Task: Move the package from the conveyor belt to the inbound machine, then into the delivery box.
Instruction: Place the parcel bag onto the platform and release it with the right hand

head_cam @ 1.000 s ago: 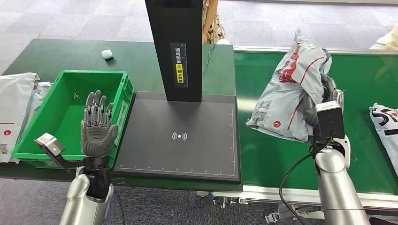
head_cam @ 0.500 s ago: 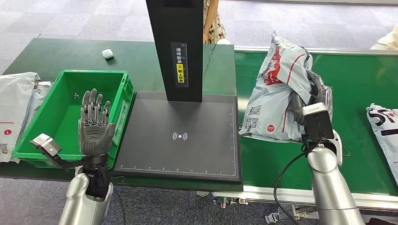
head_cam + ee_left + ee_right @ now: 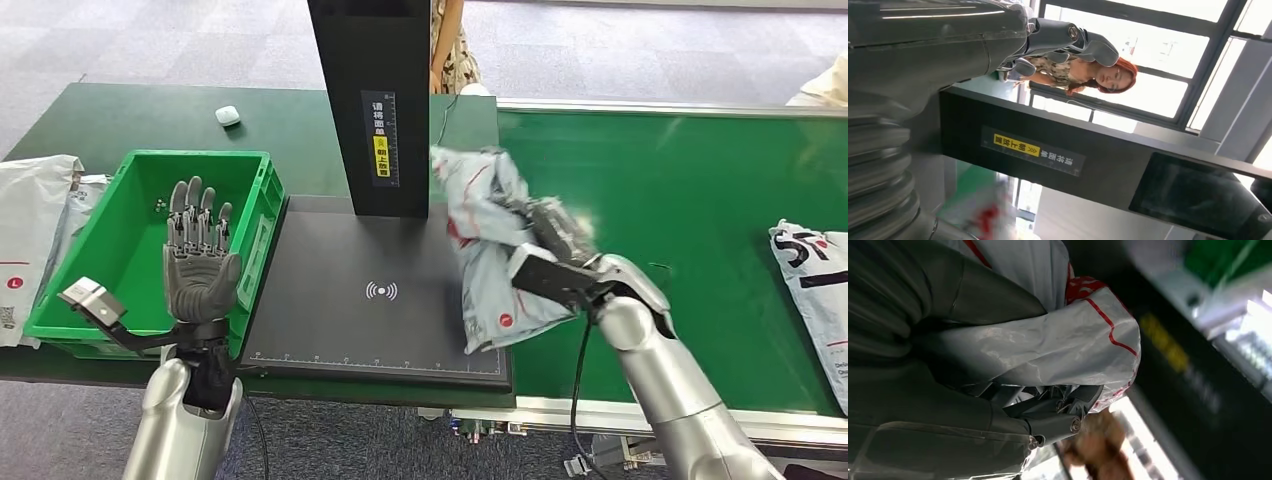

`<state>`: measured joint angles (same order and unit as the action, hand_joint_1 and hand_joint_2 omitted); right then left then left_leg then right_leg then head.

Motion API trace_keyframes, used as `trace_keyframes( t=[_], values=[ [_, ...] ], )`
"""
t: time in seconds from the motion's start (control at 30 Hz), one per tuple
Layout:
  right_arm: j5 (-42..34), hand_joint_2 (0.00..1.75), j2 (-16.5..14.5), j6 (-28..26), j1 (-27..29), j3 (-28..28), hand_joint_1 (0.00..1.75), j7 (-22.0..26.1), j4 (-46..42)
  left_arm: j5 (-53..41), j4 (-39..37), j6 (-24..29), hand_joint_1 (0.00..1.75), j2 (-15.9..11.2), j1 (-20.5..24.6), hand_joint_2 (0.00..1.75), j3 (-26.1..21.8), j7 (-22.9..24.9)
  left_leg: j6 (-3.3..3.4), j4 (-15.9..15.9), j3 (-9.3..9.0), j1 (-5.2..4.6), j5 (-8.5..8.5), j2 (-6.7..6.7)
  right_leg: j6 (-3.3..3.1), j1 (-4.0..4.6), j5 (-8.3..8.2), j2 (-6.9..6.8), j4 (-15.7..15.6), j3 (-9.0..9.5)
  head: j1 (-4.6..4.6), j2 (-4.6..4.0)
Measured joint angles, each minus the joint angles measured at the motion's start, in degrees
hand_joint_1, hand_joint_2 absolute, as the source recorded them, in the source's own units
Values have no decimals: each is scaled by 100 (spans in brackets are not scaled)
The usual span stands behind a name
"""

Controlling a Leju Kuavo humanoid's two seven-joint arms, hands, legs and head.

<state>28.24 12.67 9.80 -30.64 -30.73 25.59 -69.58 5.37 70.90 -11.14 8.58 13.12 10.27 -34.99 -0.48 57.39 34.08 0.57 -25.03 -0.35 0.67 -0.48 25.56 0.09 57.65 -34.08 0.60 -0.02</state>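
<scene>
As the bag must be scanned first | R hand point(image 3: 545, 245) grips package point(image 3: 490, 250) over scanner pad point(image 3: 340, 300) edge, by black post | L hand point(image 3: 200, 265) wide, holds nothing, raised by green bin point(image 3: 255, 165), prob. waiting for handover

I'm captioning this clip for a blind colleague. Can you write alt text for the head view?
The right hand holds a grey package over the right side of the black scanner pad, beside the scanner's upright column. The left hand is raised, fingers spread, in front of a green bin. Another package lies on the green belt.
</scene>
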Motion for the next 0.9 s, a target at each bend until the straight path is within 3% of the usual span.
trace_keyframes(
  t=[0.23, 0.43, 0.57, 0.67, 0.83, 0.9],
  values=[
    [-184, 175, -113, 1232, -527, -1827, 175, -123, 842, -59, -13, -124, 0, -1, 66, 175, -15, 102, -1, 0, 2, 3, 0, -6, -3, 4, 3, -9, 0, 0, -1, 0],
    [-652, 175, -75, 1959, -908, -2738, 175, -301, 1127, -48, -22, -139, 0, -7, 133, 175, -11, 166, 0, 1, -4, 2, 0, -1, -1, -9, 2, -5, -1, 3, 1, 0],
    [-906, 175, -32, 2047, -1085, -3102, 175, -349, 1206, -19, -22, -115, 0, -8, 133, 175, -3, 217, 0, 3, -7, 2, 0, -1, -1, -9, 1, -5, -1, 6, 1, 0],
    [-1036, 175, -20, 1642, -1111, -3181, 175, -419, 1219, 1, -21, -64, 0, -14, 133, 175, 2, 231, 0, 3, -7, 2, 0, -2, -1, -8, 1, -5, 0, 7, 1, 0],
    [-250, 175, -77, -559, -1037, -2977, 175, -1081, 1219, 48, 66, 91, 0, -61, 14, 175, -3, 226, 0, 2, -5, 2, 0, -2, -2, -5, 1, -5, 0, 5, 1, 0],
    [0, 175, -124, -1065, -970, -2710, 175, -1201, 1215, 60, 119, 117, 0, -87, -48, 175, -6, 223, 0, 2, -4, 2, 0, -4, -2, -3, 1, -8, 0, 5, 1, 0]
  ],
)
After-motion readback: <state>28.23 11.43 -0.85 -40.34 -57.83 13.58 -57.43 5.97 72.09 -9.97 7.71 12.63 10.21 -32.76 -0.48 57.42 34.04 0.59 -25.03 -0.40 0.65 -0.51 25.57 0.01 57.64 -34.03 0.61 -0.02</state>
